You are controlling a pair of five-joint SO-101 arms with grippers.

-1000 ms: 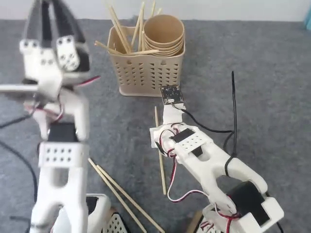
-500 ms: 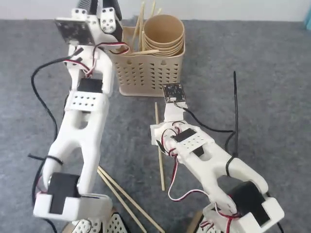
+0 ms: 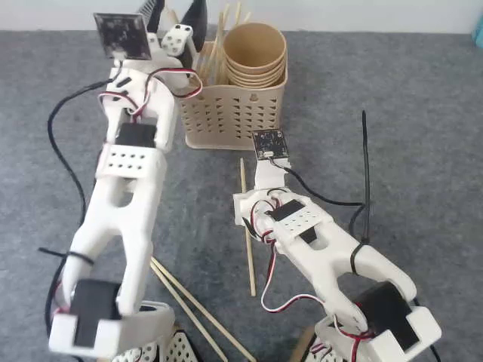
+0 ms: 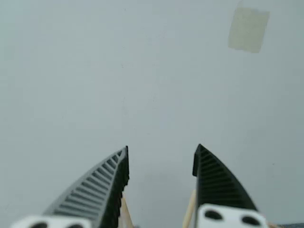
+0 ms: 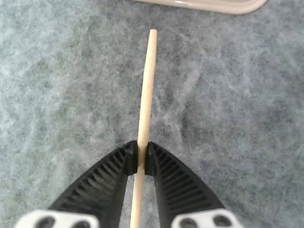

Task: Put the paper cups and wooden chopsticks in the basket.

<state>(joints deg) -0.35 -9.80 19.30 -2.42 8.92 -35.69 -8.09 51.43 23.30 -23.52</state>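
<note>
- Grey, carpet-like cloth covers the table [image 3: 407, 90], where a beige slotted basket [image 3: 235, 113] stands at the far edge before a pale wall. It holds a stack of paper cups [image 3: 255, 47] in its right half and a sheaf of chopsticks [image 3: 220, 34] upright beside them.
- One loose chopstick [image 5: 146, 85] lies flat on the cloth, pinched lengthwise by the right jaws, which press on it from both sides. Its long axis runs straight ahead of them, the far tip just short of the basket's front wall.
- The right arm [image 3: 317, 241] is stretched low and forward from its base, wrist bent down over the stick, with the basket directly ahead and near.
- The left arm [image 3: 124, 196] is extended at full length. The left jaws, spread and holding nothing, hang over the basket's left rim and point at the wall; stick tips [image 4: 124, 211] peek between their roots.
- Two more chopsticks [image 3: 189, 302] lie side by side, slanting across the cloth by the left arm's base, well apart from either set of jaws.
- The lift looks to fall to the right arm: raise the stick, tip it upright, carry it over the rim.
</note>
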